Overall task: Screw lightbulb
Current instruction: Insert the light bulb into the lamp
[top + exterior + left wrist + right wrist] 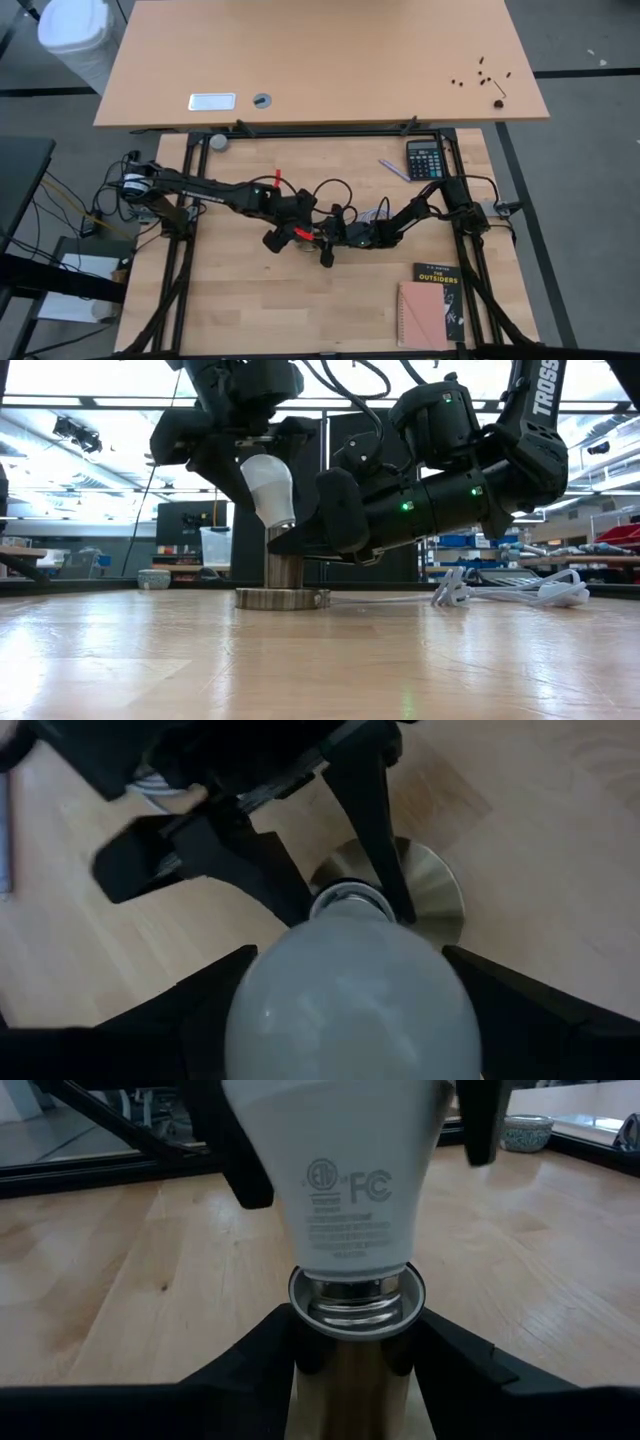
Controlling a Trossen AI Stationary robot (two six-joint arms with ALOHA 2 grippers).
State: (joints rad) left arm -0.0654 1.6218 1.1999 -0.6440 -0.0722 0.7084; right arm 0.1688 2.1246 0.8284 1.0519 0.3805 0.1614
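Observation:
The white lightbulb (pixel 268 484) stands nearly upright, a little tilted. Its grey screw base (pixel 356 1298) sits in the mouth of the metal socket (pixel 284 570), which rests on its round disc foot (pixel 283 599) on the wooden table. My left gripper (pixel 298 232) is above the socket, shut on the bulb. My right gripper (pixel 336 238) comes in from the table's right, shut on the socket's upright barrel. The left wrist view shows the bulb (pixel 350 995) with the disc foot (pixel 435 895) behind it. My left gripper pinches the bulb's wide round end (pixel 255 1010) between its two fingers (pixel 195 1005), coming from above and pointing down. The bulb hangs below the fingers, slightly tilted, its screw base in the socket's mouth. My right gripper pinches the socket's barrel (pixel 350 1390) just below its rim, one finger (pixel 265 1355) on each side. The fingers lie level and come from the table's right. The socket stands upright with its disc foot on the table.
A white cord (pixel 510 592) lies bunched on the table to the right of the socket. A calculator (pixel 425 158) and a pen (pixel 393 168) lie at the far right. Two books (pixel 432 305) lie at the near right. Bare wood shows to the near left.

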